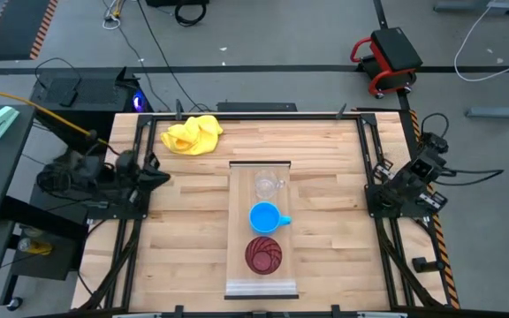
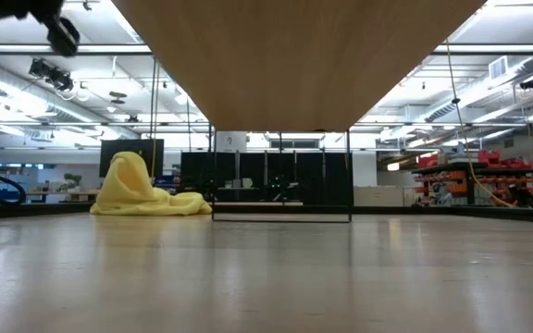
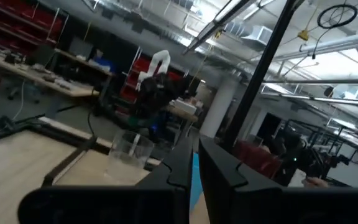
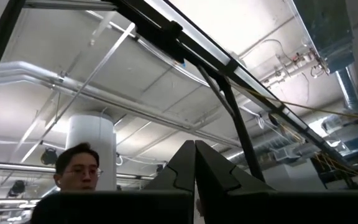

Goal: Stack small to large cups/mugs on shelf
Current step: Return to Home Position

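- So, the shelf point(image 1: 237, 284) is a long, pale wooden board running down the middle of the slatted desk point(image 1: 334, 256), noticeably lighter than the desk itself.
- Three vessels stand on it in a single row, close together.
- The small clear glass cup point(image 1: 268, 185) is at the far end. You can see the wood right through it.
- The bright blue mug point(image 1: 264, 217) is in the middle, with its handle poking toward the right arm's side.
- The dark red tumbler point(image 1: 263, 254) is at the near end and has the widest mouth of the three.
- The left pincer point(image 3: 194, 148) sits just inside the desk's left edge, fingers nearly together with just a thin slit, and holds nothing.
- The right pincer point(image 4: 194, 148) is over by the right edge, tips meeting, also empty.
- The crumpled yellow cloth point(image 1: 193, 134) lies near the far left corner, well apart from the shelf.
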### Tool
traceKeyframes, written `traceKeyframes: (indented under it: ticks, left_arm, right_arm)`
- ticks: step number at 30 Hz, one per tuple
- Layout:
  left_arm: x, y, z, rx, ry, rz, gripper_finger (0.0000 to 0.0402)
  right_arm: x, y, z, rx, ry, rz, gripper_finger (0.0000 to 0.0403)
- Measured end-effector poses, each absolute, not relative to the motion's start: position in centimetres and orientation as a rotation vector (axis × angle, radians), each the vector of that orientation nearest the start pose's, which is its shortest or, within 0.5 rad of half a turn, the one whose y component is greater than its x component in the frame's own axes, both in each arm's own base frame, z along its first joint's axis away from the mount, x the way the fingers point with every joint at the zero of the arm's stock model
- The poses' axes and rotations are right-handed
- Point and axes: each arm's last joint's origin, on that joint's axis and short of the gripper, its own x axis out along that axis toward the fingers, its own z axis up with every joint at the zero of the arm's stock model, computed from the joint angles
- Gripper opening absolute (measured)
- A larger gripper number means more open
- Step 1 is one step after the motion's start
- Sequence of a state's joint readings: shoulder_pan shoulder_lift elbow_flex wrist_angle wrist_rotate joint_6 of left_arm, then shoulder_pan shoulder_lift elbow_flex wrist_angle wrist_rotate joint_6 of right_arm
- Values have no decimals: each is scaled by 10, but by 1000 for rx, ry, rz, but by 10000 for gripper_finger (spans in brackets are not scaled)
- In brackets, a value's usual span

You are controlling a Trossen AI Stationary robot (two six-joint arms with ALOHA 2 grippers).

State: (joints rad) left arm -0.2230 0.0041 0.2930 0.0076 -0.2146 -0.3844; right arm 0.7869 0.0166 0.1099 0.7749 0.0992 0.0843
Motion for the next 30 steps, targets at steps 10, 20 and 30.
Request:
traceKeyframes:
  ticks: [10,20,30]
  left_arm:
    - [79,-12,233,-459,-331,-75,23]
    - [88,-14,208,-482,-331,-78,36]
    - [90,-14,199,-472,-336,-77,25]
  right_arm:
    - [48,42,246,512,-730,662,16]
    - [50,44,237,532,-711,654,16]
    - [58,51,225,401,-576,637,16]
